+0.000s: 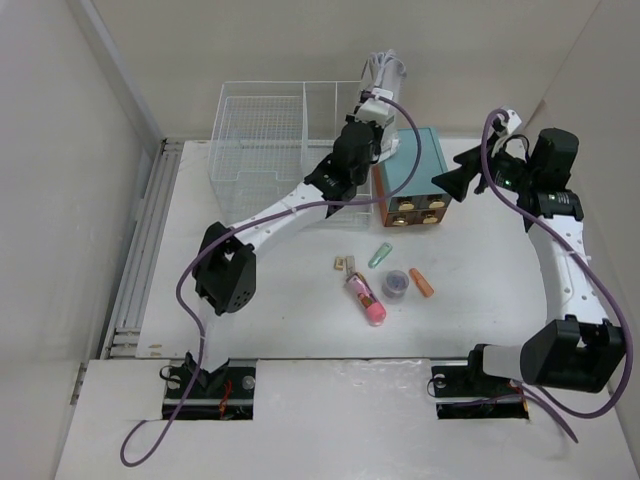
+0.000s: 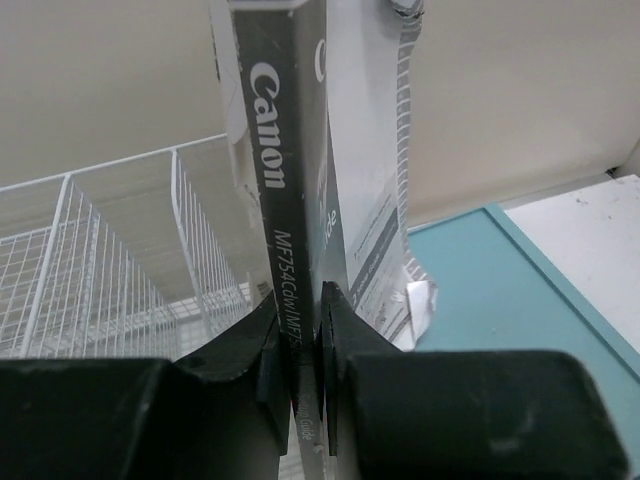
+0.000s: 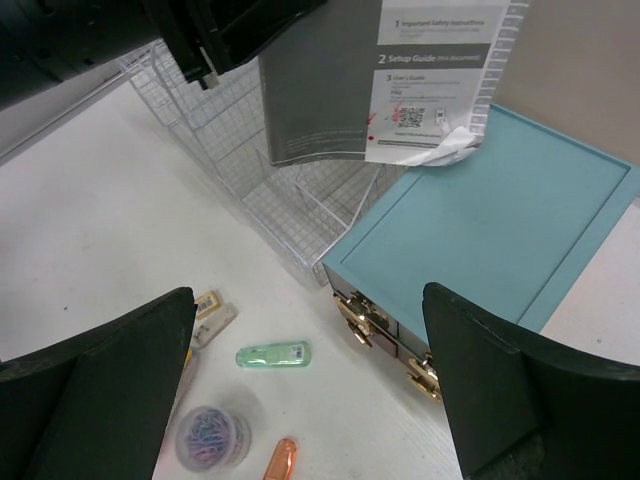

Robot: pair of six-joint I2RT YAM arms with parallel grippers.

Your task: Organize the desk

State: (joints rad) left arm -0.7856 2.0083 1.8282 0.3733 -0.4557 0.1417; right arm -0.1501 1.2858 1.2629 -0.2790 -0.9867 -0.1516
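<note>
Left tool (image 2: 305,372) is pressed together on a couple of Canon printer booklets (image 2: 300,170). It pinches them by the spine so they stand straight up, a gray one plus a white setup guide. It's holding them in the air at the back of the bench (image 1: 290,320), right around where the wire basket (image 1: 260,140) meets the teal drawer box (image 1: 415,165). From these angles I can't tell which one they're over, though my guess is they're headed for the basket's right-hand section. I don't see anything in the basket. Right tool (image 1: 462,180) is spread wide with nothing in it, hovering just right of the teal box and pointing at it. Progress-wise I'd call it early: nothing looks put away. A little cluster lies loose mid-bench in front of the box: a pink tube (image 1: 366,298), a green cap-looking thing (image 1: 379,255), a small tub of paper clips (image 1: 396,283), an orange bit (image 1: 421,283) and a tan piece (image 1: 343,264) I can't make out. The bench itself is the big white top under everything, walled in white. So booklets first, then all the small stuff is left, probably for the drawers.
</note>
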